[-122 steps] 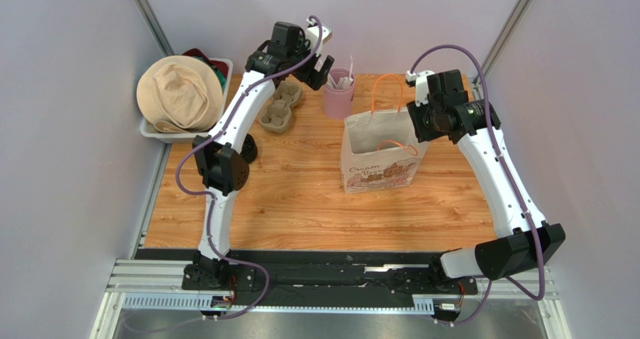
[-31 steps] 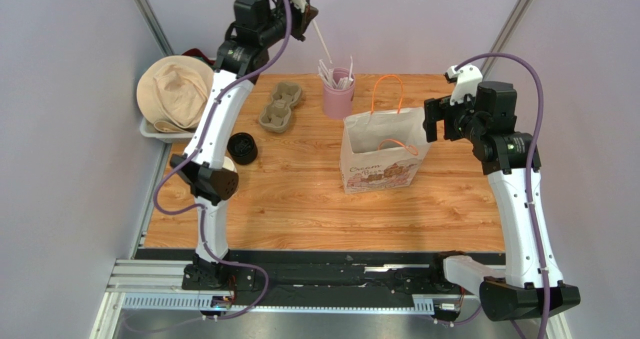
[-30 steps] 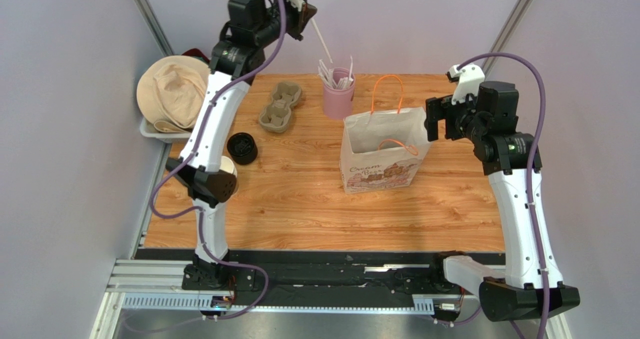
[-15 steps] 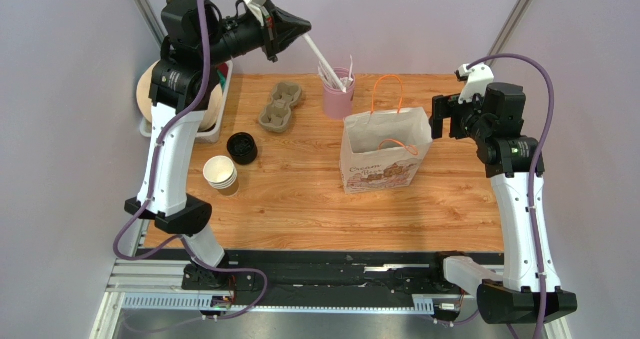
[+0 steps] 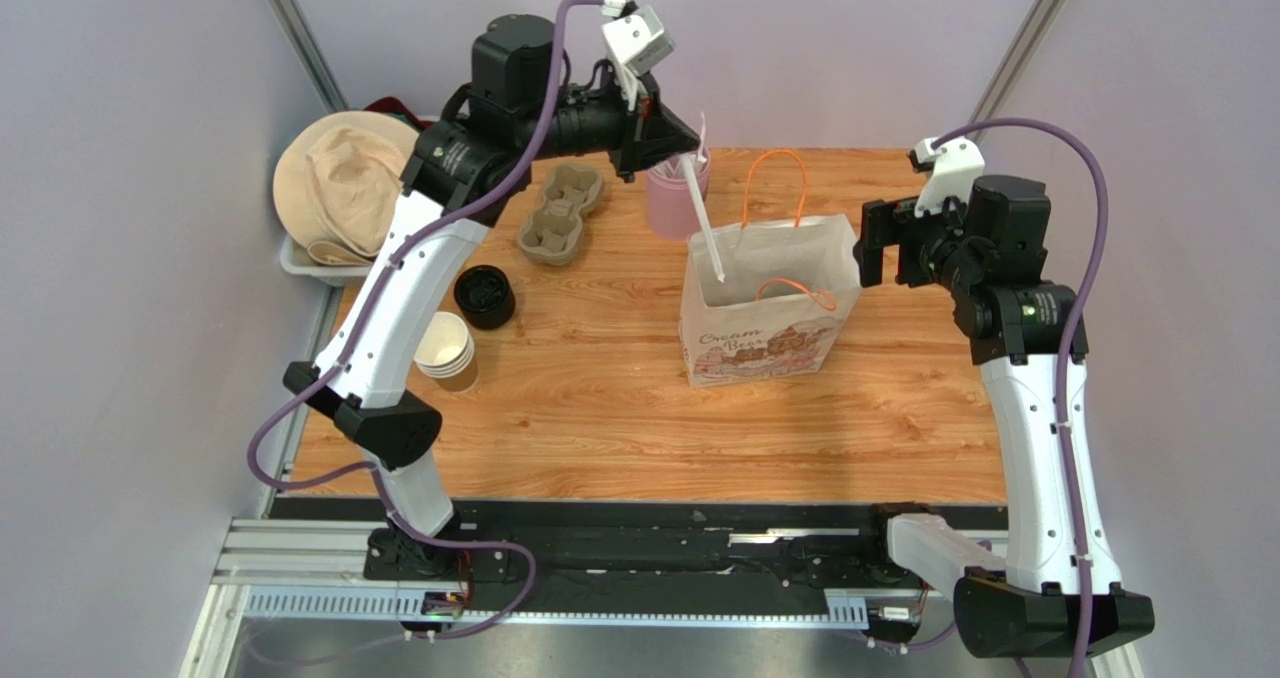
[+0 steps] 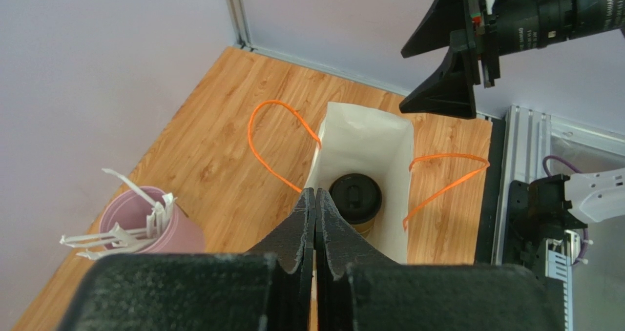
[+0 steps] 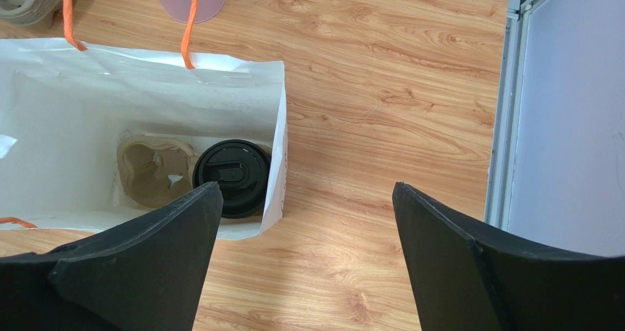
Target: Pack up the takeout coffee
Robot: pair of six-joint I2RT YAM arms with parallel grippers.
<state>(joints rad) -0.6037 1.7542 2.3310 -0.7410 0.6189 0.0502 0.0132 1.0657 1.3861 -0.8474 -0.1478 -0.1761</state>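
Coffee [image 7: 231,177]: stands inside the paper bag, at its right end, with a black lid on top; the left wrist view [image 6: 355,198] shows the lid from above and a sliver of brown cup under it.
Tray [image 7: 150,173]: grey-brown pulp cup tray on the bag's floor; the coffee sits in one of its wells and the well beside it is vacant.
Bag [image 5: 759,333]: white paper, upright near the middle of the table [image 5: 601,393], mouth open, two thin orange handles [image 5: 774,183].
Writing: script print with small pictures on the bag's near face; the top word looks like "Cream", the one below it like "Bear".
Left gripper [image 5: 669,135]: raised above the far side of the table, jaws pressed together on a white stick [image 5: 703,221] that slants down, with its lower end over the bag's mouth.
Right gripper [image 5: 876,248]: jaws spread wide and holding nothing, just beside the bag's right edge; its wrist view [image 7: 306,188] looks down into the bag.
Pink cup [image 5: 672,198]: behind the bag, holding more white sticks.
Cup stack [image 5: 443,348]: nested paper cups near the left edge of the table.
Spare lid [image 5: 486,296]: black, just behind the stack.
Spare tray [image 5: 559,213]: a two-well pulp tray at the far left of the table.
Hat [image 5: 349,191]: tan, in a bin off the table's left edge.
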